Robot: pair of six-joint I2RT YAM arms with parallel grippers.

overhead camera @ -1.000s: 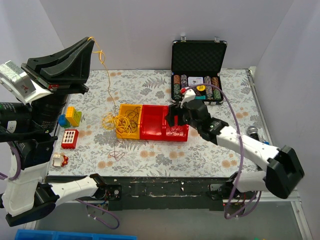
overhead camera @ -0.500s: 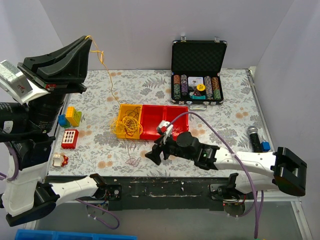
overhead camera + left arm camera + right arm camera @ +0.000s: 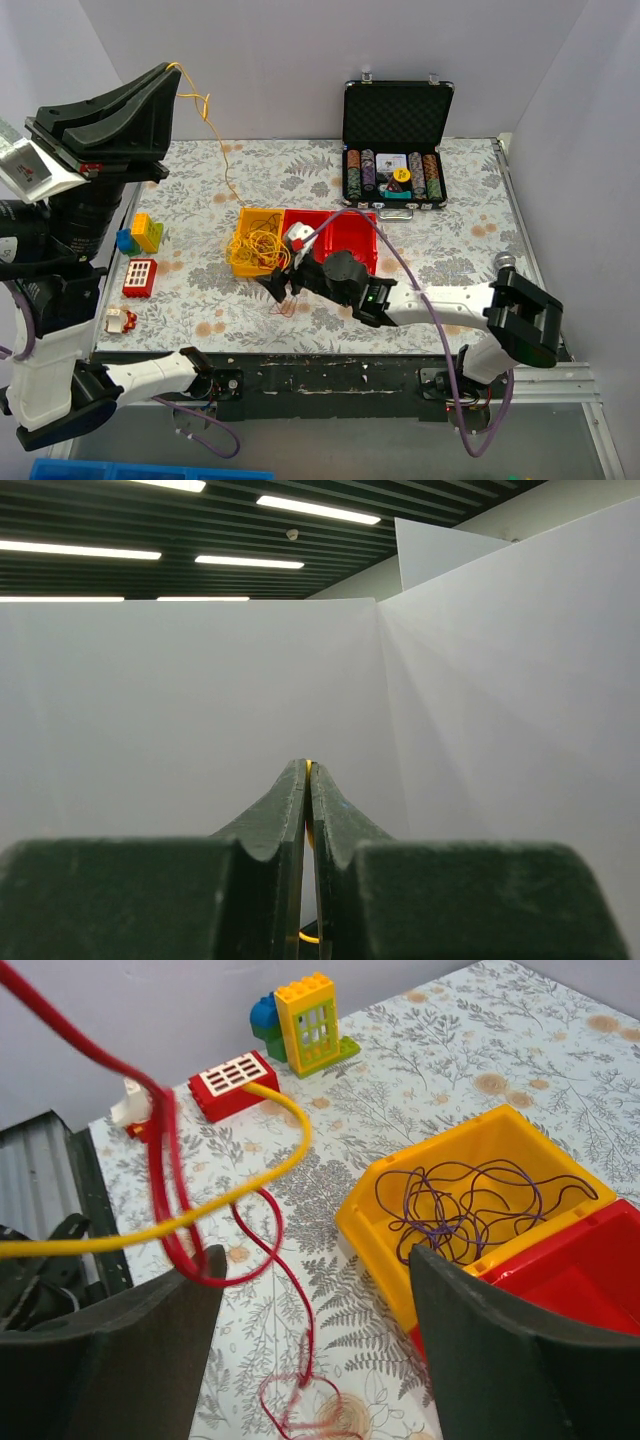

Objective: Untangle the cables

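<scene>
Purple wire loops (image 3: 460, 1200) in the yellow plastic bin (image 3: 380, 1260) are shown only by the wrist view of the spread right gripper (image 3: 315, 1290), a thin yellow wire (image 3: 224, 152) being pinched in the left gripper (image 3: 308, 772).

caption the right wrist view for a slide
Right gripper open over the floral table, thin red cable and thin yellow cable in front, purple wires in a yellow plastic bin

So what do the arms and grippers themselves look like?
Both arms have white links and black joints, with a mauve hose running along the right arm. The fingers are dark, matte wedges; the left arm carries a white label.
</scene>
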